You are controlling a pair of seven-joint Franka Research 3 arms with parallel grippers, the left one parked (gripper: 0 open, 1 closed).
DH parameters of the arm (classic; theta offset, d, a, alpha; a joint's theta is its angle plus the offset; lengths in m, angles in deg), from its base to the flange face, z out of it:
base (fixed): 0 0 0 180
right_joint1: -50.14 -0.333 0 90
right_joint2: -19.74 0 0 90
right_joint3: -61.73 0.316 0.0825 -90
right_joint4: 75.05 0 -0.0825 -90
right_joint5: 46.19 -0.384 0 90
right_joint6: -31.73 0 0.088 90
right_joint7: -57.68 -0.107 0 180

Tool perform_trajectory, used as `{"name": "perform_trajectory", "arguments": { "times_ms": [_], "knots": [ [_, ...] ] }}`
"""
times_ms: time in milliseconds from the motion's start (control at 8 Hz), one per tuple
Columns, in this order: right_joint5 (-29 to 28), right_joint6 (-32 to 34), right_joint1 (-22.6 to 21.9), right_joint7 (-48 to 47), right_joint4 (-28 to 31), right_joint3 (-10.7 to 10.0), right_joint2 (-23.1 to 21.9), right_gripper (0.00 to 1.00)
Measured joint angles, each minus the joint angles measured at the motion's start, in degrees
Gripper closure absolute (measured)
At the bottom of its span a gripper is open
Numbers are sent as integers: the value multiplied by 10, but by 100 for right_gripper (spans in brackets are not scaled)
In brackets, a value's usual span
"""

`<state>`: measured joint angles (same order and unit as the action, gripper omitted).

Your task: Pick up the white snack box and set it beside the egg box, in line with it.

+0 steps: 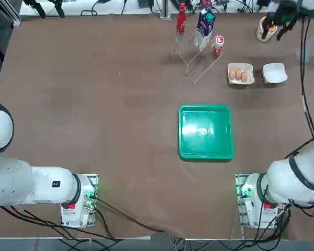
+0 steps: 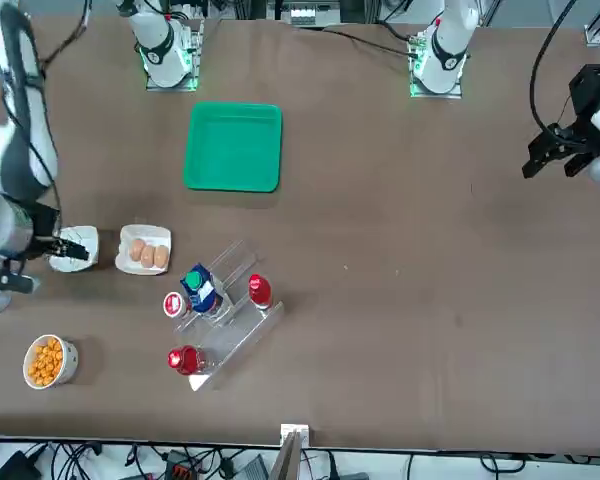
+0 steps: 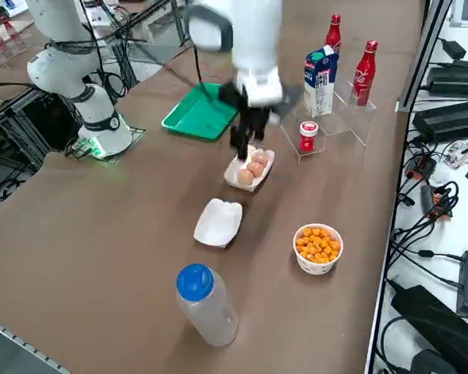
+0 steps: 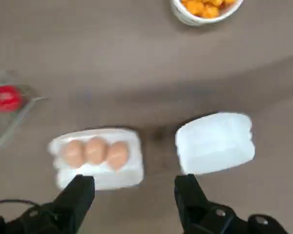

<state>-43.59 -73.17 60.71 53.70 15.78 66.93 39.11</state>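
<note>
— Where is the white snack box [image 1: 275, 72]?
— On the table, just beside the egg box [image 1: 240, 73], roughly in line with it, a small gap between them.
— And your gripper [image 4: 134, 187]?
— My right gripper hangs above those two boxes, fingers spread, holding nothing. The cup of orange snack balls [image 3: 317, 248] stands nearby.

Brown table [image 1: 110, 115]; cables [image 3: 421, 187] along edge.

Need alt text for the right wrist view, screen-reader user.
The open right gripper hangs empty above a brown table, its two dark fingers spread. Below it, the egg box, showing three brown eggs, lies beside the plain white snack box with a small gap between. A cup of orange snack balls sits beyond.
</note>
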Motion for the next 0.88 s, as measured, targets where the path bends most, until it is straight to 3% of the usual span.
{"name": "perform_trajectory", "arguments": {
  "times_ms": [500, 750, 875],
  "knots": [
    [-18, 280, -2, 10, -204, 50, -26, 0],
    [-18, 322, -3, 100, -241, 52, -32, 0],
    [-18, 300, -15, 129, -222, 40, -46, 0]
  ]
}}
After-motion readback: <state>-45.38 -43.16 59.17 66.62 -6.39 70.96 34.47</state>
